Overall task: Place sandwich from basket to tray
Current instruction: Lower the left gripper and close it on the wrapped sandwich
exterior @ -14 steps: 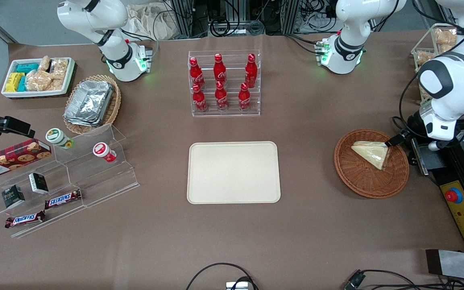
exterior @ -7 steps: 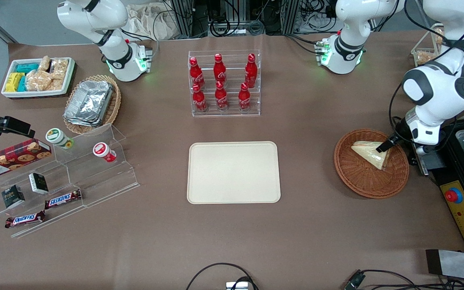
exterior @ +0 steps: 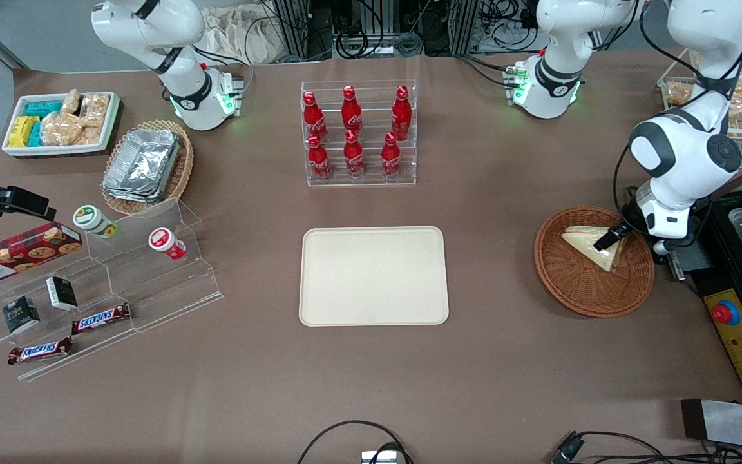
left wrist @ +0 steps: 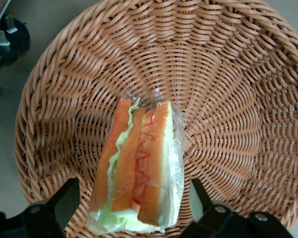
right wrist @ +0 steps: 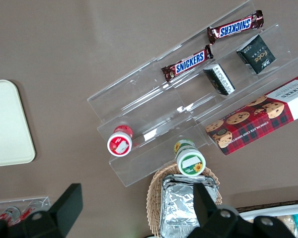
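Note:
The wrapped sandwich [exterior: 587,246] [left wrist: 139,173], a white-bread wedge with orange and green filling on its cut edge, lies in the round reddish-brown wicker basket [exterior: 577,290] [left wrist: 228,99] toward the working arm's end of the table. My left gripper [exterior: 606,240] [left wrist: 134,206] hovers just over the sandwich, open, with one dark finger on each side of the wedge's cut end and a gap to each. The cream tray [exterior: 373,276] lies flat at the table's middle with nothing on it.
An acrylic rack of red cola bottles [exterior: 358,132] stands farther from the camera than the tray. A black control box with a red button [exterior: 725,314] sits beside the basket. Toward the parked arm's end are a clear stepped shelf [exterior: 120,283] with snacks and a foil-container basket [exterior: 145,166].
The left arm has lowered toward the sandwich, and its gripper now sits above the sandwich's cut end. The sandwich and basket have not moved.

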Controlling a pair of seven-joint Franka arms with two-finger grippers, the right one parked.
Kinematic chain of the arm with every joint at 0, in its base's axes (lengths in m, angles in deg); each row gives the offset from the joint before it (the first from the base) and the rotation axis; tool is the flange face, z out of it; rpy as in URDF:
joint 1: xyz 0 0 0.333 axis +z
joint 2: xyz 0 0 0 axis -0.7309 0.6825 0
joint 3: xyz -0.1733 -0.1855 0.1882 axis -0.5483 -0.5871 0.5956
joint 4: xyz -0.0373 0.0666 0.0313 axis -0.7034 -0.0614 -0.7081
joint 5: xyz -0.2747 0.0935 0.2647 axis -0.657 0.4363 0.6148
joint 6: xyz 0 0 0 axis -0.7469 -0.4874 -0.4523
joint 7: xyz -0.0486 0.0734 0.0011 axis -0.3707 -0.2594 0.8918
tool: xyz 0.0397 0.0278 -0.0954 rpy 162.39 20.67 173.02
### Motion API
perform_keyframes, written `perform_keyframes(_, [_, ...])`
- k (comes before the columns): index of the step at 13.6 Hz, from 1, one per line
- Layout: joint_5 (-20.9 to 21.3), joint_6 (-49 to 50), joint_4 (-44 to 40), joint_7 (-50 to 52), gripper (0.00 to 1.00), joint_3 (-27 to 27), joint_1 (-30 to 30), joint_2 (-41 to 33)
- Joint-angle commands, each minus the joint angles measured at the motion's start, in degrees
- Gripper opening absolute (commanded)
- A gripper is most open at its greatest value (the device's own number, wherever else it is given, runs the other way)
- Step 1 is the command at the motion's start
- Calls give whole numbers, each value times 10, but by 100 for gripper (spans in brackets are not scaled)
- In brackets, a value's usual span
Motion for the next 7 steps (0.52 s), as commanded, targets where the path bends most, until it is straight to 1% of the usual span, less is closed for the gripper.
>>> perform_keyframes(1, [-8, -17, 9, 6, 73, 0, -5, -3])
perform_keyframes(2, [-8, -17, 9, 6, 53, 1, -5, -3])
perform_keyframes(3, [-8, -17, 9, 5, 38, 0, -6, -3])
perform_keyframes(4, [-8, -17, 9, 4, 27, 0, -8, -4])
perform_keyframes(5, [-8, -16, 9, 4, 18, 1, -9, -4])
perform_keyframes(6, [-8, -16, 8, -1, 13, 1, -9, -5])
perform_keyframes(7, [-8, -11, 6, -4, 13, 1, -9, -7])
